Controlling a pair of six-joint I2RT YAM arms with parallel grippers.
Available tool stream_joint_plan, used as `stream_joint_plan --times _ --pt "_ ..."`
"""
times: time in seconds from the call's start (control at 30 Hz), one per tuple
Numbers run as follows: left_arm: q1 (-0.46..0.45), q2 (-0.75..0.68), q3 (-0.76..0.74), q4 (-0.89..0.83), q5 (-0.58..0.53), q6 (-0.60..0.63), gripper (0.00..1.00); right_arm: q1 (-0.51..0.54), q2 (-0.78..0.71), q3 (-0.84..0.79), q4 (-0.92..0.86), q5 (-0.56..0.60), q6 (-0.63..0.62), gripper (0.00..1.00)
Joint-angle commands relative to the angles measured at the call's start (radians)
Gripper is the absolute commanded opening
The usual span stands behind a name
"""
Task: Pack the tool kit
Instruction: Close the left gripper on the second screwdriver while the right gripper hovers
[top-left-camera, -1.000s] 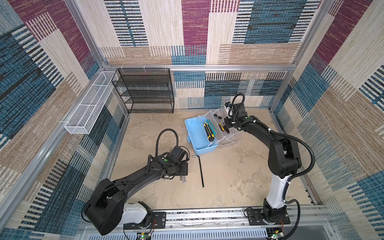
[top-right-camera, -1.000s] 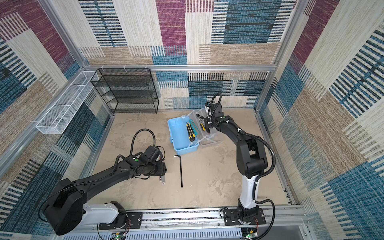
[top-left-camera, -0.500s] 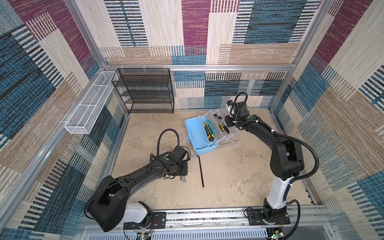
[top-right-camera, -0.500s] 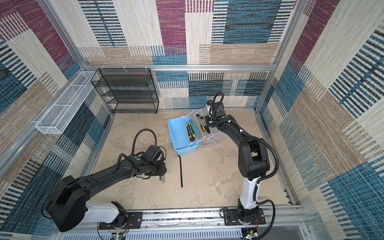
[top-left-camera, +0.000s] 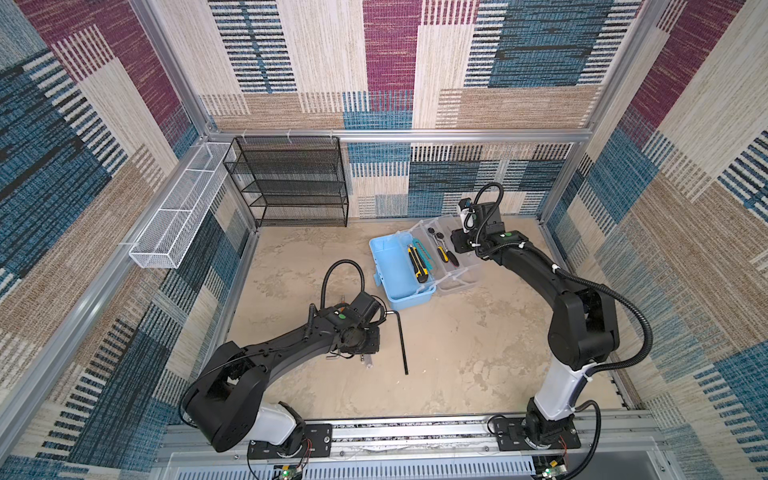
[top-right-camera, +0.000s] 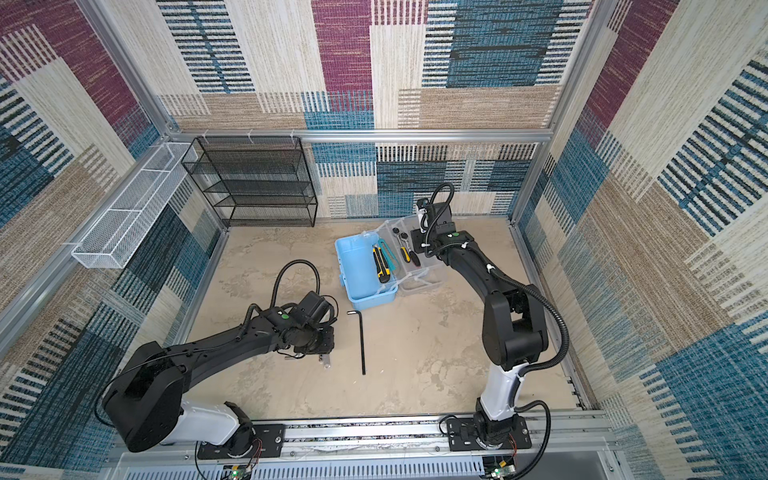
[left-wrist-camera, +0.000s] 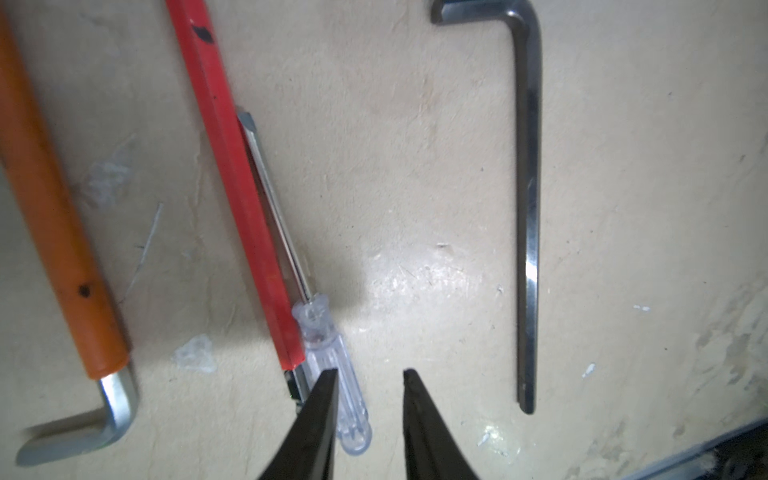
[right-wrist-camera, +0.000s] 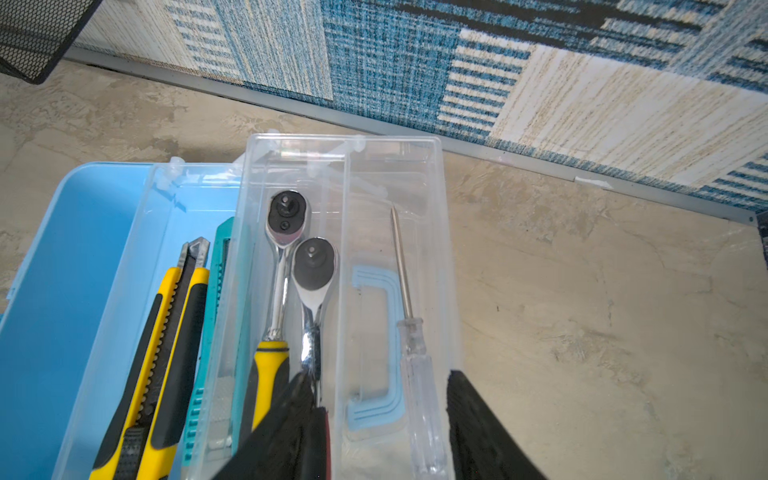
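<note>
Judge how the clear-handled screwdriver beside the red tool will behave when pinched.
The screwdriver is likely stiff and light: thin metal shaft, plastic handle. Its fluted handle could roll or slip. It seems to touch the red tool, which may get nudged.

Light-blue plastic case (top-right-camera: 357, 270): open, toward rear of beige tabletop (top-right-camera: 415, 353); holds yellow-and-black utility knife (top-right-camera: 381, 266) and teal utility knife (top-right-camera: 390, 255) side by side along right edge.
Adjoining transparent plastic lid (top-right-camera: 417, 276): holds two ratchets (top-right-camera: 405, 245).
Long black L-shaped hex key (top-right-camera: 362, 345): lies apart, just before case.
Black wire-mesh rack (top-right-camera: 253, 183), white wire-mesh basket (top-right-camera: 120, 224): rear left.
</note>
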Motion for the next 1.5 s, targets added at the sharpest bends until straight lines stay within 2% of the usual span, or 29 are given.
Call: stream_joint_plan --times 0.0,0.4,0.77,1.47 --pt "-0.016 0.007 0.016 -0.057 -0.037 -0.041 0.34 0.001 -0.017 -0.013 0.016 0.001 0.009 0.55" --pt "-0.055 0.033 0.029 -0.116 -0.112 -0.109 0.38 0.001 -0.037 -0.047 0.034 0.003 0.013 0.55" --pt "-0.056 0.092 0.053 -0.116 -0.104 -0.104 0.38 0.001 -0.065 -0.060 0.044 0.004 0.017 0.55" --pt "-0.059 0.184 0.100 -0.107 -0.097 -0.074 0.31 0.001 -0.125 -0.114 0.059 0.031 0.014 0.56"
